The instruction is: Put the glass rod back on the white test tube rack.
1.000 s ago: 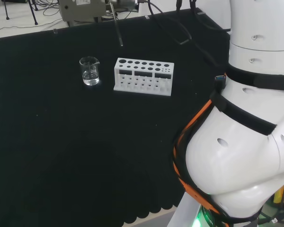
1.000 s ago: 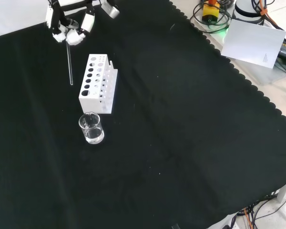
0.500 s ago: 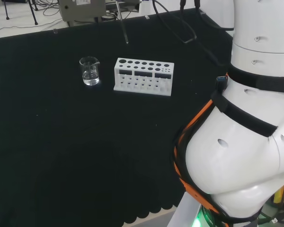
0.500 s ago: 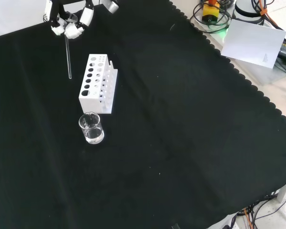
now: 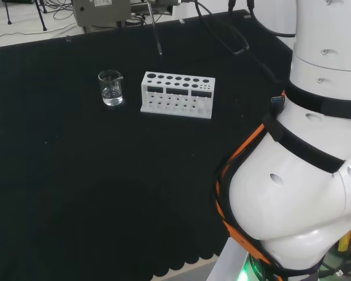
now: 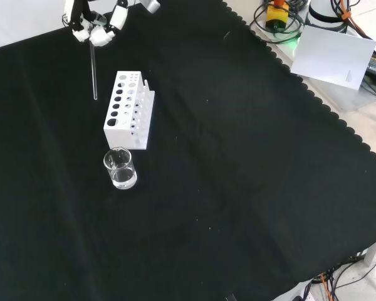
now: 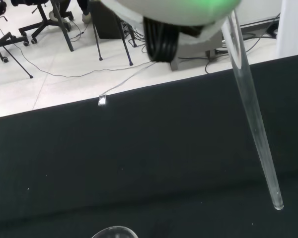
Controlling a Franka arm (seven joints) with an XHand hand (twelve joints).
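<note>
The hand [image 6: 99, 30] hangs at the top left of the front view, its fingers curled round the upper end of a clear glass rod [image 6: 93, 70]. The rod points down, its lower tip in the air just left of the white test tube rack [image 6: 126, 110] and a little above it. In the head view the glass rod [image 5: 156, 36] slants above and behind the rack [image 5: 176, 94], near its left end. The wrist view has the rod [image 7: 253, 116] running down over black cloth.
A small clear beaker [image 6: 120, 168] stands on the cloth just in front of the rack in the front view; in the head view the beaker [image 5: 110, 88] is left of the rack. The beaker's rim [image 7: 112, 231] shows in the wrist view. The arm's white links [image 5: 298, 175] fill the head view's right.
The hand has carried the rod rightward and slightly upward in the head view, closer to the rack's line. Rack and beaker have not moved.
</note>
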